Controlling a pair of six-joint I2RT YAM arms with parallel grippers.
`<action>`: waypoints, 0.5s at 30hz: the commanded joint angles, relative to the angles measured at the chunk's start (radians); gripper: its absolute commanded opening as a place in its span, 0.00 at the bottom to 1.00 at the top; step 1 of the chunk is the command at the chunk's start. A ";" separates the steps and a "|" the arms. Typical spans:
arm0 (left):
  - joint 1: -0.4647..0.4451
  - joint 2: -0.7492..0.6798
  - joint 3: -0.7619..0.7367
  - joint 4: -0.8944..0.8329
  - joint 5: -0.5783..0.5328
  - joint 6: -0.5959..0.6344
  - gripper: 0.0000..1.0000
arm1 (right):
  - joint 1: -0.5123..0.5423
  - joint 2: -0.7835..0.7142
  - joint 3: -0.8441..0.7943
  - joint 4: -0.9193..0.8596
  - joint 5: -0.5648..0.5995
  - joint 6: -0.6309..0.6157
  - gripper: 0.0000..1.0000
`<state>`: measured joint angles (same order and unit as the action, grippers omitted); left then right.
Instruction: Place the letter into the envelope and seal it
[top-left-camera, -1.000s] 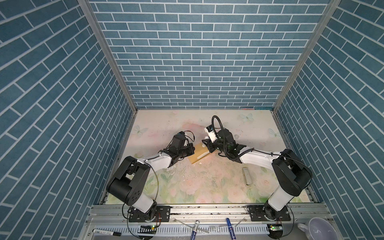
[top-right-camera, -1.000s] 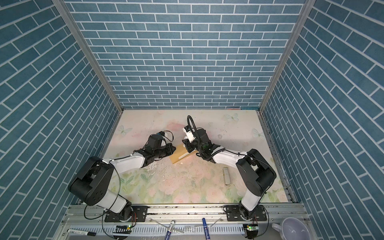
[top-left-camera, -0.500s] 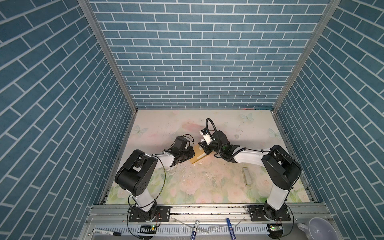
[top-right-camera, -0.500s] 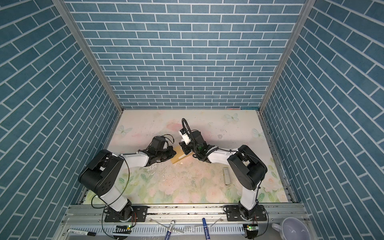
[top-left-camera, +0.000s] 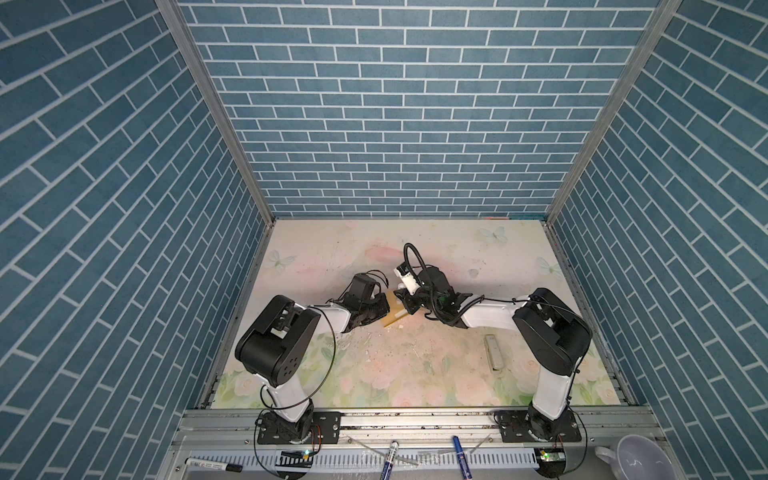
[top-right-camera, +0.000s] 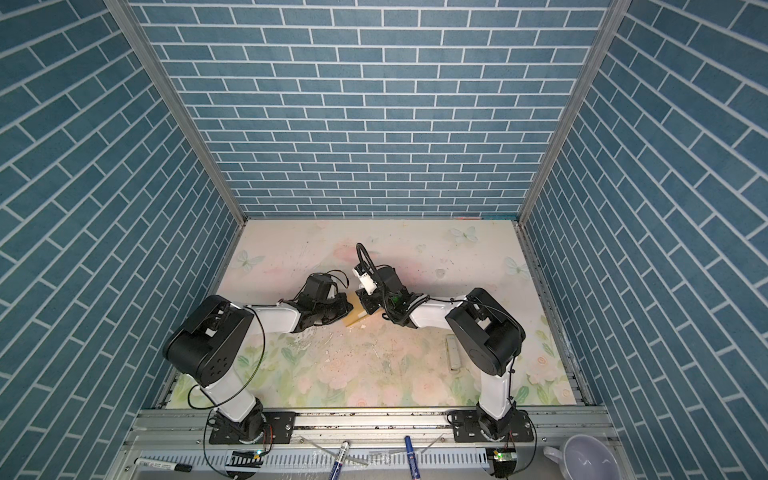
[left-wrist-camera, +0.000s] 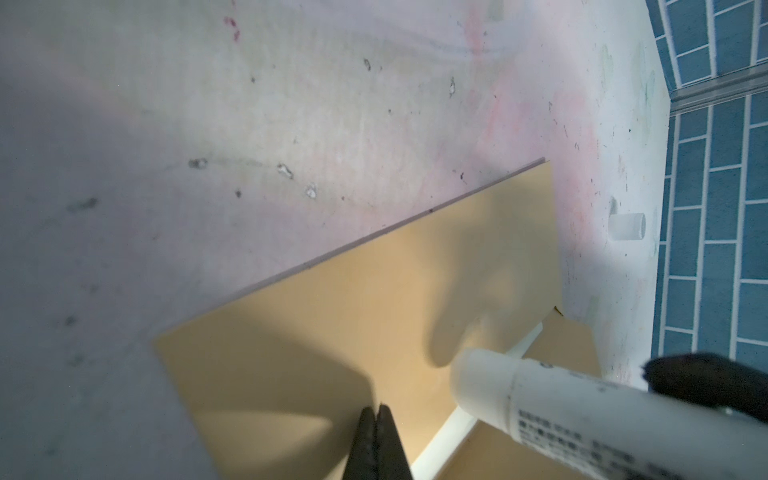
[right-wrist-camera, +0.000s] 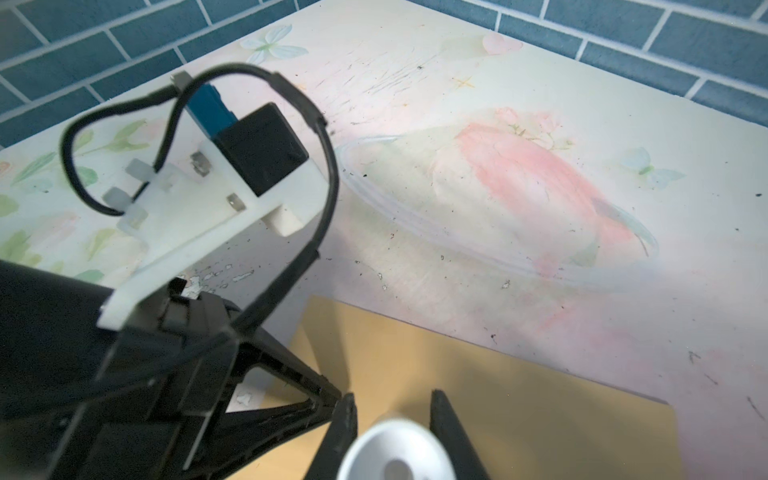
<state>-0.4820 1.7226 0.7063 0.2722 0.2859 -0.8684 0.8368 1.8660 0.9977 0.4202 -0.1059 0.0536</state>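
The envelope (left-wrist-camera: 365, 316) lies flat on the table (left-wrist-camera: 291, 104) near its middle, between the two arms. In both top views only a small mustard patch of it (top-left-camera: 393, 319) (top-right-camera: 356, 319) shows, since the left gripper (top-left-camera: 376, 309) and the right gripper (top-left-camera: 406, 302) crowd over it from either side. The left wrist view gives most of its plain body, with a pale strip (left-wrist-camera: 453, 432) running along one long edge and a further mustard panel beyond that, cut off by the frame. Whether that strip is adhesive or a paper edge cannot be told, and the letter itself cannot be made out in any view. The left gripper (left-wrist-camera: 376, 415) has its jaws together with nothing between them, the tips meeting their own shadow on the envelope's surface. The right gripper (right-wrist-camera: 391, 400) is clamped on a white glue stick (right-wrist-camera: 395, 455), a finger on each side of the tube. From the left wrist the glue stick (left-wrist-camera: 582, 409) slants over the strip with its round end just above the paper, though contact is hard to judge, and its print is too blurred to read. A small white cylinder (left-wrist-camera: 626, 226) lies on the table apart from the envelope, and a pale flat bar (top-left-camera: 493, 352) lies near the right arm.
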 joint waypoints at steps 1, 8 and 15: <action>0.006 0.034 -0.005 -0.044 -0.022 0.002 0.00 | 0.012 0.017 0.058 0.030 0.012 -0.050 0.00; 0.006 0.034 -0.005 -0.052 -0.031 0.005 0.00 | 0.025 0.042 0.074 -0.002 0.037 -0.082 0.00; 0.006 0.044 -0.005 -0.054 -0.033 0.005 0.00 | 0.029 0.058 0.078 -0.086 0.067 -0.128 0.00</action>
<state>-0.4820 1.7283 0.7074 0.2813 0.2855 -0.8680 0.8604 1.9003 1.0256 0.3870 -0.0689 -0.0078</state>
